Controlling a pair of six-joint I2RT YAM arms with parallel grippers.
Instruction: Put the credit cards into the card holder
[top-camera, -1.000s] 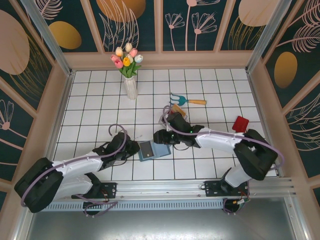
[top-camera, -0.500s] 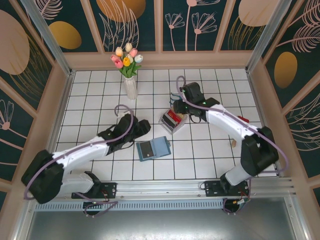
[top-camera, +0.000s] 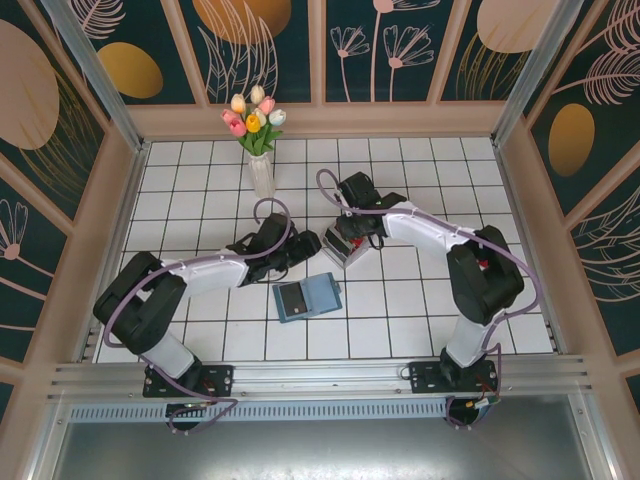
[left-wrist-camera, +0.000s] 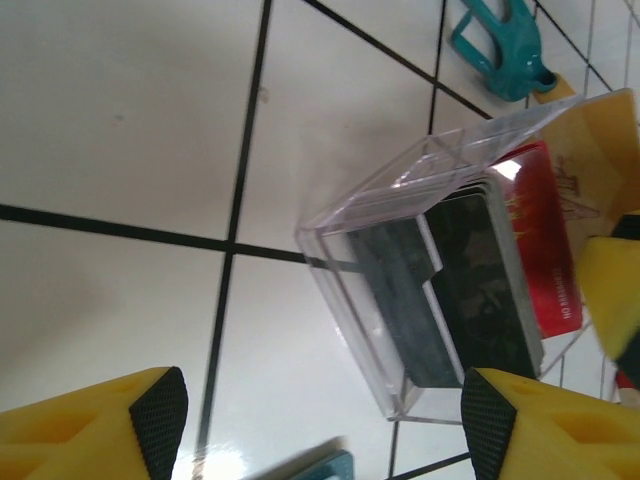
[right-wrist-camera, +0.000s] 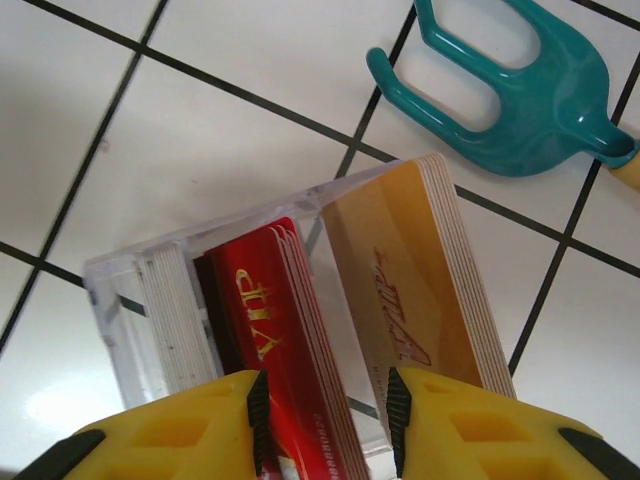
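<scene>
Right wrist view: the right gripper (right-wrist-camera: 324, 418) has its yellow fingers set either side of the red cards (right-wrist-camera: 285, 340) standing in the clear tray (right-wrist-camera: 130, 300); whether they pinch yet I cannot tell. Yellow cards (right-wrist-camera: 410, 290) stand in the tray's other half, and a teal rake (right-wrist-camera: 500, 95) lies just beyond the tray. The left gripper (left-wrist-camera: 325, 425) hovers released, fingers wide, just short of the tray, where dark cards (left-wrist-camera: 450, 290) also sit. The card holder (top-camera: 307, 297) lies open and flat near the tray, on the arms' side; I cannot make out a card in it. I judge the loading barely begun: the tray's cards all await moving.
</scene>
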